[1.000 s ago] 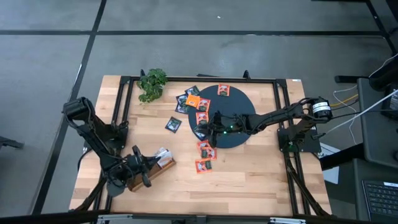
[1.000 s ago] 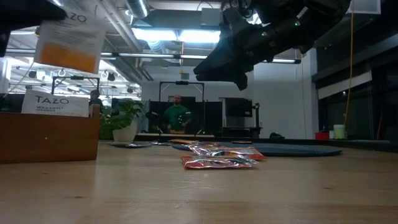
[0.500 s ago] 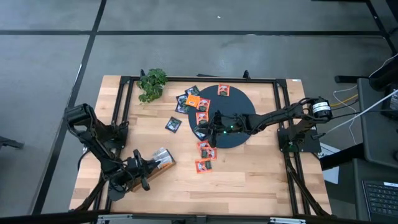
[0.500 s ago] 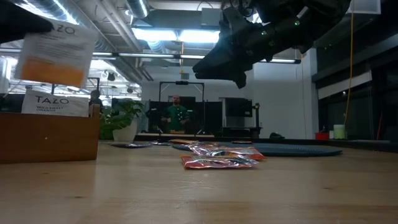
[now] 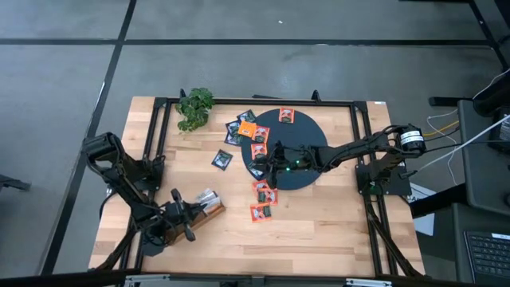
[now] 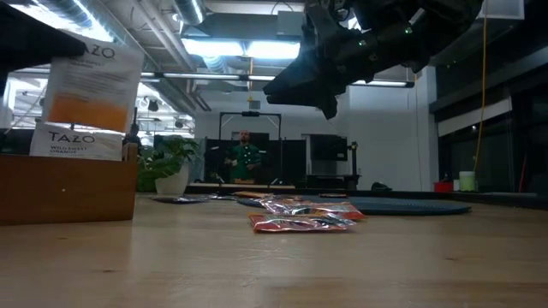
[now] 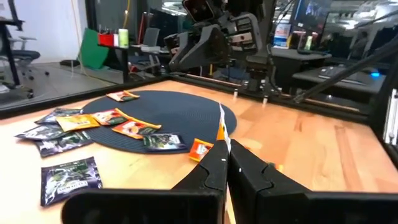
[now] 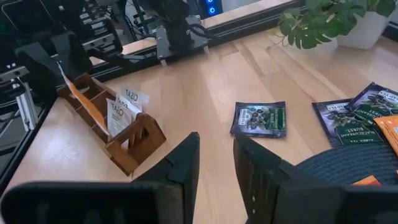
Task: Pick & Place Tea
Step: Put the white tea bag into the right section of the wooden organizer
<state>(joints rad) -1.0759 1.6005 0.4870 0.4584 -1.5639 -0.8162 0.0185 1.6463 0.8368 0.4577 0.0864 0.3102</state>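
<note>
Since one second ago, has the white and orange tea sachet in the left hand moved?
Yes. The white and orange tea sachet moved down slightly toward the wooden tray.

Green plant (image 5: 195, 108) at table's (image 5: 327, 227) far corner — dark disc (image 5: 296, 135) mid-table.

On the pale wooden worktop (image 5: 319, 215), a dark round woven disc (image 5: 307, 139) lies right of centre, small flat square tea sachets (image 5: 261, 191) scattered over its left edge; a long wooden compartment tray (image 5: 195, 215) sits front-left, a green leafy plant (image 5: 195, 108) back-left.
</note>
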